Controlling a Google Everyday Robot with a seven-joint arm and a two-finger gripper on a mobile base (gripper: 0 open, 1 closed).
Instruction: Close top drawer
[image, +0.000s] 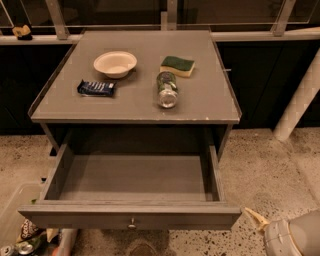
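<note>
Camera view: top drawer (90, 216) is pulled fully out below the tabletop (135, 107), knob (132, 222) at front centre. Gripper (265, 226) sits low at bottom right, near the drawer's front corner, probably to push the panel in; can't tell if it's wide or narrow

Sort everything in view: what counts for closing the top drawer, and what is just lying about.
For the job:
top drawer, standing wide open
its knob, centre of the front panel
gripper, low at right, just off the drawer front's right corner, apart from it

Lying about, all on the cabinet top:
bowl
blue packet
drink can, on its side
sponge
</note>
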